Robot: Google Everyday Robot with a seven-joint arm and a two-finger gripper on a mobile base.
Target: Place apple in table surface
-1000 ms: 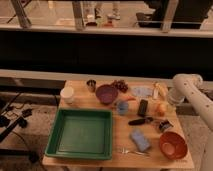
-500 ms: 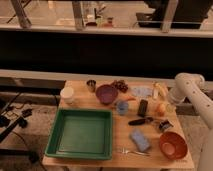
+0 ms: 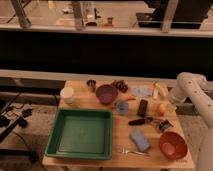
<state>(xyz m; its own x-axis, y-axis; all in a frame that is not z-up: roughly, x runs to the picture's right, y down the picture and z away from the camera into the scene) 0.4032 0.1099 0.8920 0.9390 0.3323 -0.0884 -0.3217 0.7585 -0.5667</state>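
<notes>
A green tray (image 3: 82, 134) sits front left, with a white cup (image 3: 66, 94), a small metal cup (image 3: 91, 85) and a purple bowl (image 3: 106, 93) behind it. Right of the tray lie a blue sponge (image 3: 140, 140) and a fork (image 3: 129, 151) — and, farther right, an orange-red bowl (image 3: 173, 145).

The small, round, yellow-orange apple (image 3: 160, 108) sits toward 3 o'clock on the light tan plank table (image 3: 122, 135), with the gripper (image 3: 167, 101) close at its 1 o'clock.
</notes>
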